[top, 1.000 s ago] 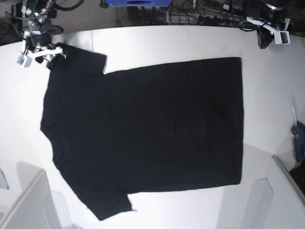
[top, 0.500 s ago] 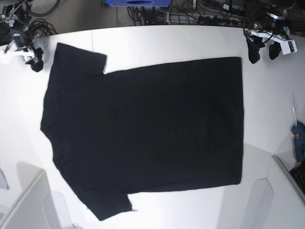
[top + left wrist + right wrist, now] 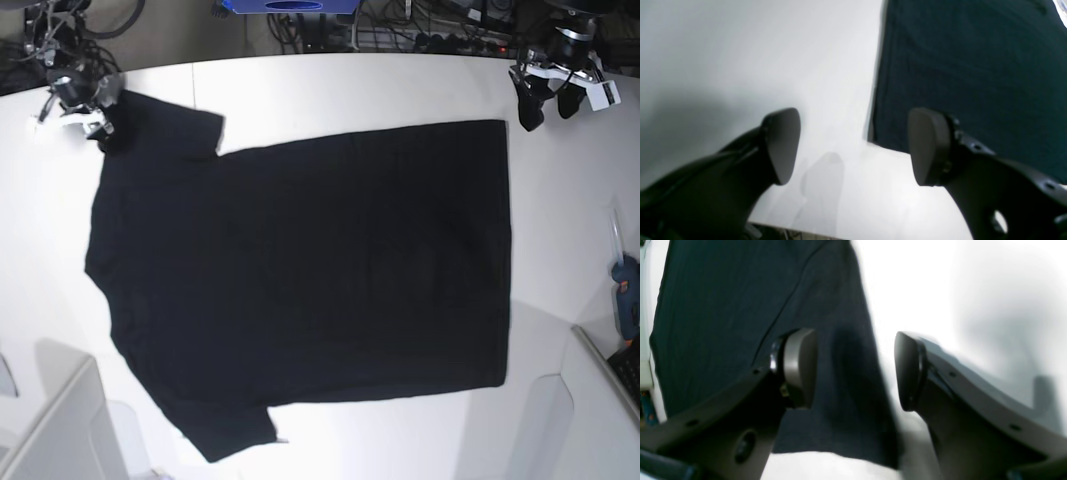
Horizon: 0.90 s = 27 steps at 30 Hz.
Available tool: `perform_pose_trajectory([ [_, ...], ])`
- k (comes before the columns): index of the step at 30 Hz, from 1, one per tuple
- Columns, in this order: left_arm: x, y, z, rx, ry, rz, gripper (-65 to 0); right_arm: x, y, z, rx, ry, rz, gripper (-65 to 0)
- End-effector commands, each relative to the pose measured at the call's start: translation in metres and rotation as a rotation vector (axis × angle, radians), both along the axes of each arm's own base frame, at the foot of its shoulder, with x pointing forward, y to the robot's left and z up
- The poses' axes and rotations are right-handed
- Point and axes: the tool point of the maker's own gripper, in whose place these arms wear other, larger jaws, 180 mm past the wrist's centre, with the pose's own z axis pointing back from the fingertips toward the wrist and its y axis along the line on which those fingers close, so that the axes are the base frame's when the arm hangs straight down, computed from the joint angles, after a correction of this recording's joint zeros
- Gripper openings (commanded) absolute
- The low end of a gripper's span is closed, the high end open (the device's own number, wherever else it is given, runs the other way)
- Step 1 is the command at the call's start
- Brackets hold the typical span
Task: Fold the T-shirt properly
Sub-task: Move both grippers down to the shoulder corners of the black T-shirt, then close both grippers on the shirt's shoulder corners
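Observation:
The black T-shirt (image 3: 300,270) lies flat on the white table (image 3: 350,85), plain face up, with its sleeves toward the view's left and its hem toward the right. My left gripper (image 3: 545,108) is open just off the hem's far corner. In the left wrist view the gripper (image 3: 855,146) is above the table, with the shirt's corner (image 3: 973,66) just beyond the jaws. My right gripper (image 3: 100,125) is open at the far sleeve's outer corner. In the right wrist view the gripper (image 3: 853,370) straddles the sleeve's edge (image 3: 740,306). Neither holds cloth.
A blue hand tool (image 3: 626,298) lies at the table's right edge. A dark object (image 3: 625,368) is at the lower right. A grey box (image 3: 55,430) stands at the lower left. Cables and a blue object (image 3: 290,6) lie behind the table's far edge.
My right gripper pulled away from the far sleeve corner toward the view's left, then came back to it. My left gripper shifted slightly toward the hem corner and stands open.

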Motion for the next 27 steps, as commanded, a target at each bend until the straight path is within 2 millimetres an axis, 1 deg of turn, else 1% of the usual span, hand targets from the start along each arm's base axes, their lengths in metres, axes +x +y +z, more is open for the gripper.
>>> perform_pose_trajectory([
  [1,0.004,-0.004,0.006,-0.008,-0.031,-0.011,-16.3,-0.012,0.009,-0.009,0.016,0.063,0.040,-30.5],
  [3,0.010,-0.010,0.005,-0.022,-0.043,-0.015,-16.8,-0.013,0.015,-0.011,0.025,0.071,0.053,-30.6],
  [5,0.008,-0.016,-0.004,-0.043,-0.025,-0.020,-16.9,-0.015,0.020,-0.014,0.033,0.079,0.065,-30.8],
  [7,0.014,-0.026,-0.009,-0.066,-0.031,-0.032,-16.9,-0.019,0.024,-0.017,0.040,0.091,0.073,-30.9],
  [9,0.016,-0.037,-0.015,-0.095,-0.028,-0.039,-16.9,-0.019,0.024,-0.018,0.038,0.092,0.073,-30.9],
  [11,0.013,-0.041,-0.021,-0.112,-0.019,-0.026,-16.9,-0.020,0.020,-0.018,0.018,0.099,0.077,-31.1],
  [12,0.016,-0.043,-0.022,-0.119,-0.026,-0.021,-16.9,-0.021,0.019,-0.019,0.005,0.105,0.082,-31.5],
  [14,0.014,-0.042,-0.029,-0.125,-0.014,-0.004,-17.1,-0.021,0.018,-0.021,-0.023,0.113,0.097,-36.6],
  [15,0.014,-0.040,-0.031,-0.126,-0.011,0.002,-17.1,-0.022,0.019,-0.022,-0.030,0.119,0.104,-40.7],
  [19,0.015,-0.041,-0.039,-0.142,-0.006,0.024,-17.1,-0.023,0.021,-0.023,-0.030,0.121,0.099,-61.2],
  [20,0.015,-0.044,-0.041,-0.150,0.011,0.016,-17.1,-0.022,0.021,-0.023,-0.030,0.119,0.099,-65.0],
  [27,0.033,-0.067,-0.064,-0.251,0.106,-0.013,-17.1,-0.022,0.022,-0.024,-0.028,0.121,0.104,-65.0],
])
